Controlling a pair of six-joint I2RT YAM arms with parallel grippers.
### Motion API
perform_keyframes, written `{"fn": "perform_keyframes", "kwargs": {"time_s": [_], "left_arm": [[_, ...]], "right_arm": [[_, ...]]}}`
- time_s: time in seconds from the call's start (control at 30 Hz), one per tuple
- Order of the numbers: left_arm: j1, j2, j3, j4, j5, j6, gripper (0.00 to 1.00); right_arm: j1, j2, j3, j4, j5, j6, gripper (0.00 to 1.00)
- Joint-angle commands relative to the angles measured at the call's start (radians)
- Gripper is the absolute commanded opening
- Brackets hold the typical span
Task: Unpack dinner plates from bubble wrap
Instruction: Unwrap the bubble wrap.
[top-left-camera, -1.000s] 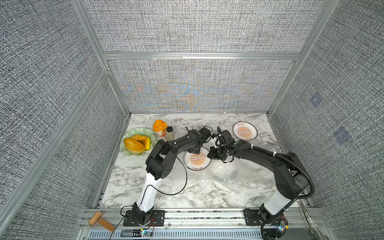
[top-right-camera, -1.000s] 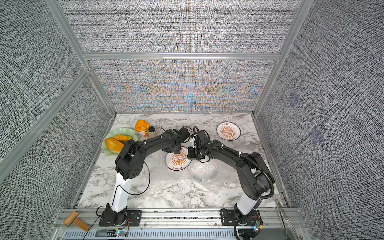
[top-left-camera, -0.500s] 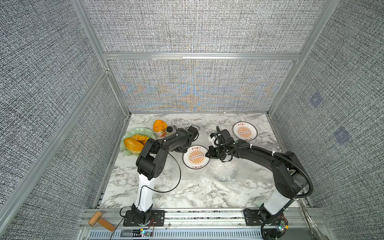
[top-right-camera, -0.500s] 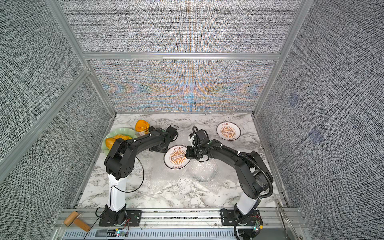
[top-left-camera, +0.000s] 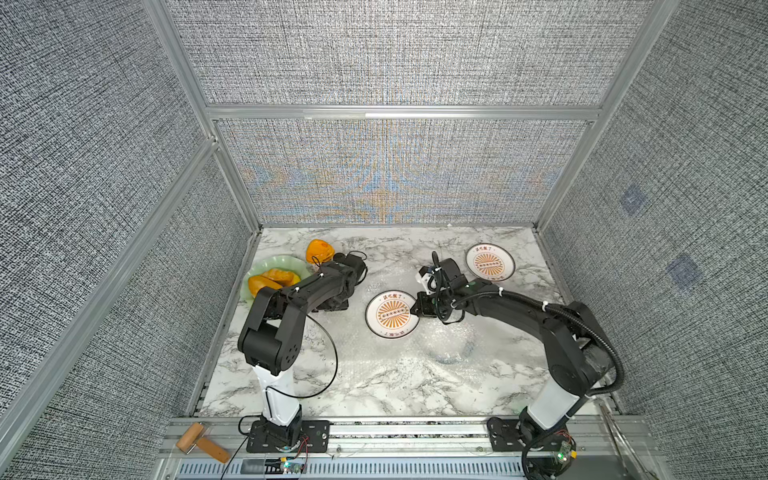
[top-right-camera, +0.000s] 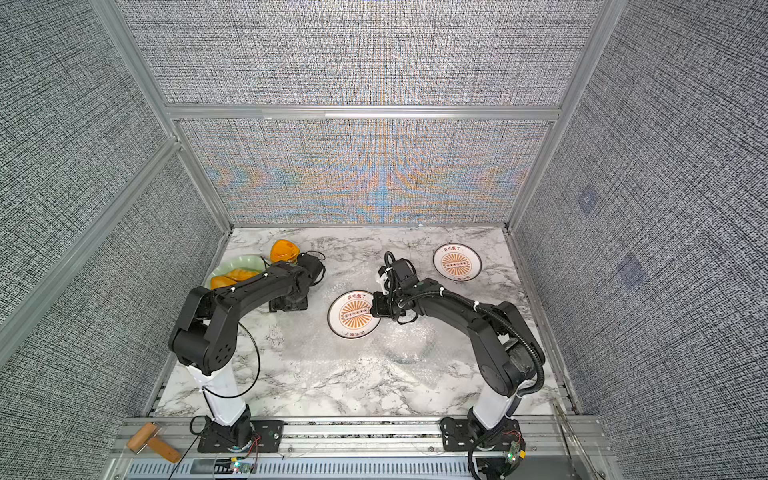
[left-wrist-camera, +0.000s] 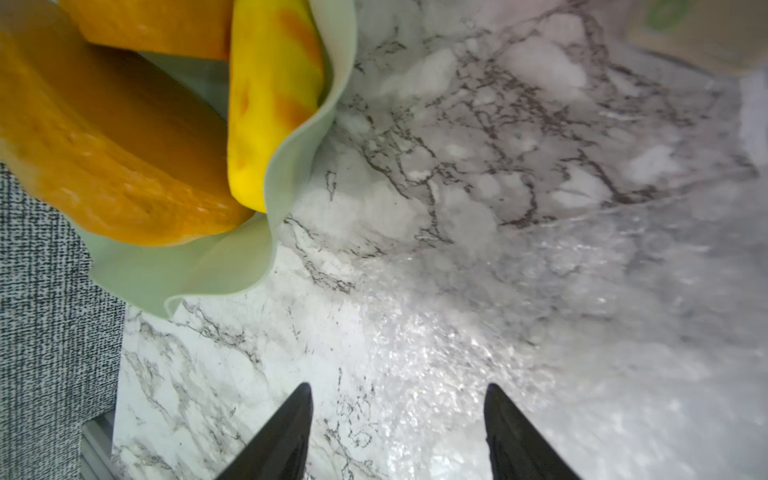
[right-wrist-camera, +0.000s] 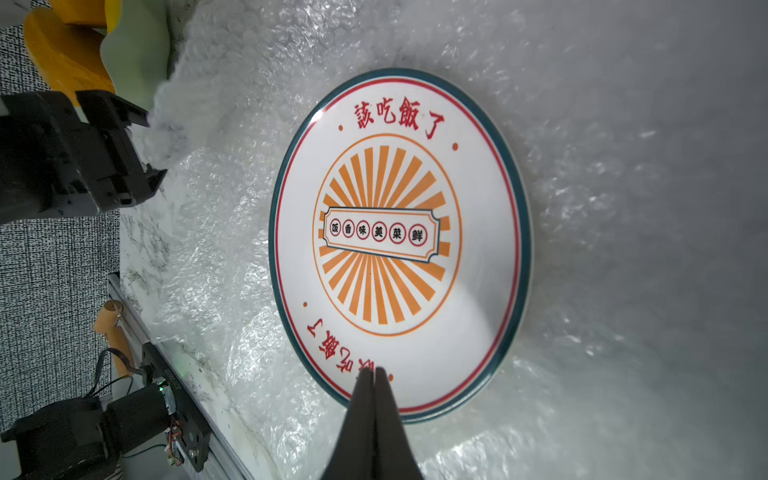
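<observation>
Marble counter (top-left-camera: 374, 395) lies bare and open along its front edge. 1 sunburst plate (top-left-camera: 392, 313) sits uncovered mid-counter on flattened bubble wrap (top-left-camera: 449, 349). A 2nd plate (top-left-camera: 489, 263) rests near the back right corner, well apart. Right gripper (right-wrist-camera: 371, 372) is pinched closed on nothing, tips on the sunburst plate's rim band. Left gripper (left-wrist-camera: 397, 388) gapes empty over the wrap's edge, just beside the green dish (left-wrist-camera: 208, 274). An orange-lidded cup (top-left-camera: 320, 250) stands near the back wall behind it.

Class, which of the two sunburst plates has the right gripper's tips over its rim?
The centre plate, lying on bubble wrap under the shut right gripper; the corner plate sits apart near the far wall.
</observation>
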Motion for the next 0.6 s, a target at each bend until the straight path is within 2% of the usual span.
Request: {"fn": "perform_keyframes", "kwargs": {"time_s": [0.0,0.27,0.33,0.37,0.43,0.5,0.53,0.57], "left_arm": [[0.032,-0.034,0.005,0.014,0.042,0.009,0.66],[0.072,-0.229,0.052,-0.02,0.114,0.053,0.66],[0.072,-0.276,0.063,-0.017,0.18,0.091,0.66],[0.069,-0.3,0.056,0.009,0.266,0.119,0.66],[0.025,-0.338,0.017,0.083,0.398,0.159,0.64],[-0.1,-0.352,-0.037,0.169,0.43,0.223,0.62],[-0.141,-0.34,-0.05,0.188,0.455,0.217,0.6],[-0.162,-0.32,-0.061,0.197,0.512,0.174,0.45]], "right_arm": [[-0.001,0.005,0.011,-0.02,0.011,-0.013,0.03],[-0.022,0.007,0.008,-0.044,0.019,-0.029,0.13],[-0.026,0.005,0.007,-0.046,0.02,-0.032,0.15],[-0.027,0.007,0.008,-0.046,0.02,-0.033,0.15],[-0.032,0.01,0.009,-0.043,0.017,-0.033,0.15],[-0.032,0.019,0.018,-0.041,0.011,-0.033,0.14],[-0.032,0.024,0.023,-0.039,0.01,-0.033,0.15],[-0.032,0.03,0.029,-0.04,0.007,-0.033,0.15]]}}
